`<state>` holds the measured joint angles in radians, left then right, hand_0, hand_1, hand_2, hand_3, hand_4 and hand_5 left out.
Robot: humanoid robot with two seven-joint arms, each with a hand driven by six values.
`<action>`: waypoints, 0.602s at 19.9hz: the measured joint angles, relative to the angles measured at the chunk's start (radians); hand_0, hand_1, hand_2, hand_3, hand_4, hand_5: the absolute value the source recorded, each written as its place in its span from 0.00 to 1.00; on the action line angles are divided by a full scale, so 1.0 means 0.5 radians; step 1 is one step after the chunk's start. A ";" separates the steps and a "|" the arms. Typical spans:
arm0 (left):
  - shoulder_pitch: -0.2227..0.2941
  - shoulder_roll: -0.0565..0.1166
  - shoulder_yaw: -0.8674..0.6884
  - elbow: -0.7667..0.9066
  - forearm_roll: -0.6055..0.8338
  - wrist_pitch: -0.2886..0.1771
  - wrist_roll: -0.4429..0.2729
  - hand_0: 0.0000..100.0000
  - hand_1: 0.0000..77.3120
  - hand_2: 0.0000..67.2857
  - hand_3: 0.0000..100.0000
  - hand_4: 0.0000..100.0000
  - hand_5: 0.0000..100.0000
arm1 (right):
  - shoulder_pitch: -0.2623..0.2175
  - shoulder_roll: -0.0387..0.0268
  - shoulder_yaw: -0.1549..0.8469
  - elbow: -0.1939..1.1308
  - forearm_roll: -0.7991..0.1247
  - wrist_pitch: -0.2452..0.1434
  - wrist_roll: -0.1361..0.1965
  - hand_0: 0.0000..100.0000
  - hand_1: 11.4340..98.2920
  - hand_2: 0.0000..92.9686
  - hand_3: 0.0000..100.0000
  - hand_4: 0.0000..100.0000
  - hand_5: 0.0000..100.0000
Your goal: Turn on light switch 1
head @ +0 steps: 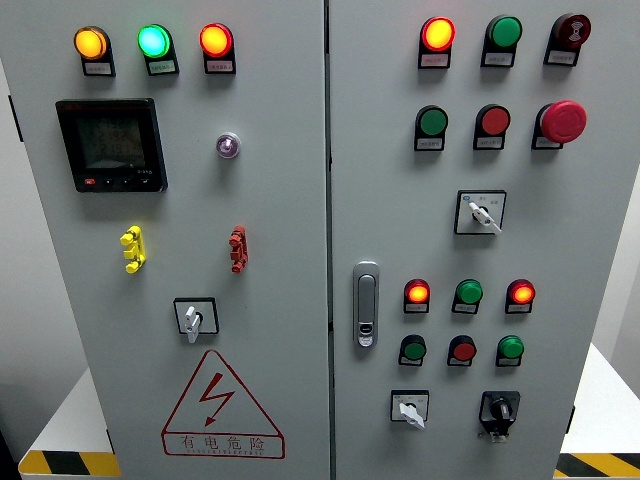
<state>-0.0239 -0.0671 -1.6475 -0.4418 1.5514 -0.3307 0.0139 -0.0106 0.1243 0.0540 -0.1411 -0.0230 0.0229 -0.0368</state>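
Grey cabinet (290,330): two doors, fills most of the view
Hands: neither one shows, so can't tell their state
Switches: white knob (193,319) low on left door, another (410,410) bottom right beside a black knob (498,410), one more (482,213) higher up
Switch 1: no readable number, can't tell which
Lamps up top: amber (90,43), green (154,41), red (216,40) all lit

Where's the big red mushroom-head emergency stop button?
Head view: the red mushroom-head emergency stop button sits on the right door, upper right, beside a red round button.
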 measured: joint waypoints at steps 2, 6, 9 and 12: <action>-0.044 0.003 0.027 -0.132 -0.015 0.001 -0.012 0.00 0.31 0.06 0.00 0.08 0.08 | 0.000 0.000 0.000 0.000 0.000 0.000 0.000 0.00 0.09 0.00 0.20 0.19 0.10; -0.056 -0.010 -0.008 -0.419 -0.028 0.014 -0.016 0.00 0.35 0.19 0.18 0.34 0.22 | 0.000 0.000 0.000 0.000 0.000 0.000 0.000 0.00 0.10 0.00 0.20 0.19 0.10; -0.057 -0.016 -0.022 -0.620 -0.029 0.023 -0.016 0.00 0.37 0.30 0.38 0.55 0.28 | 0.000 -0.001 0.000 0.000 0.000 -0.001 0.000 0.00 0.10 0.00 0.20 0.19 0.10; -0.057 -0.021 -0.042 -0.815 -0.029 0.026 -0.016 0.00 0.39 0.36 0.47 0.65 0.31 | 0.000 -0.001 0.001 0.000 0.000 -0.001 0.000 0.00 0.10 0.00 0.20 0.19 0.10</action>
<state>-0.0522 -0.0775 -1.6687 -0.8492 1.5371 -0.3177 0.0058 -0.0107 0.1240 0.0544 -0.1411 -0.0230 0.0224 -0.0368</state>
